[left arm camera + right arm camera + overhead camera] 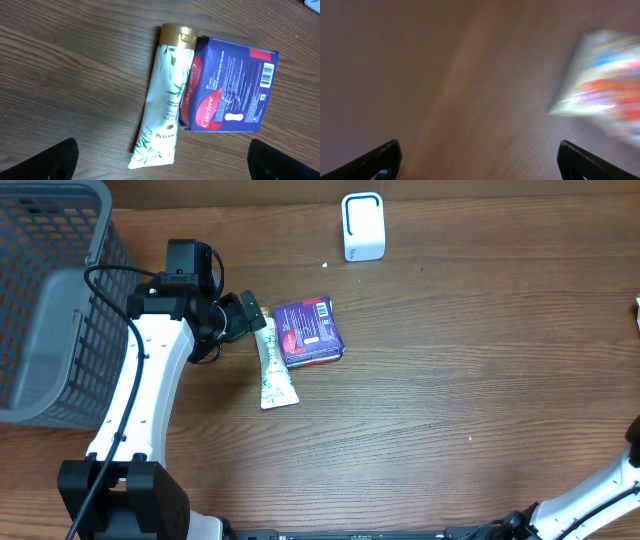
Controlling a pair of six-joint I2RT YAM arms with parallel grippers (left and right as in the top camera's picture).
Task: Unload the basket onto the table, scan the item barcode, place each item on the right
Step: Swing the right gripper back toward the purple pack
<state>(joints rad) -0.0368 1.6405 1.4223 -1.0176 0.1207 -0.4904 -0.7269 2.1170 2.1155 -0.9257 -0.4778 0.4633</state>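
Note:
A purple Carefree box (309, 331) lies mid-table with its barcode (322, 311) facing up. Against its left side lies a white Pantene tube (273, 365) with a gold cap. In the left wrist view the box (227, 87), its barcode (268, 73) and the tube (167, 115) lie just ahead of the fingers. My left gripper (256, 318) hovers at the tube's cap end, open (167, 162) and holding nothing. A white scanner (363, 226) stands at the back. My right gripper (480, 160) is open over bare wood, in a heavily blurred view, with a blurred colourful packet (605, 80) to its right.
A grey mesh basket (50, 300) fills the far left of the table, beside the left arm (150, 380). Part of the right arm (600, 490) shows at the bottom right corner. A small white object (637, 305) touches the right edge.

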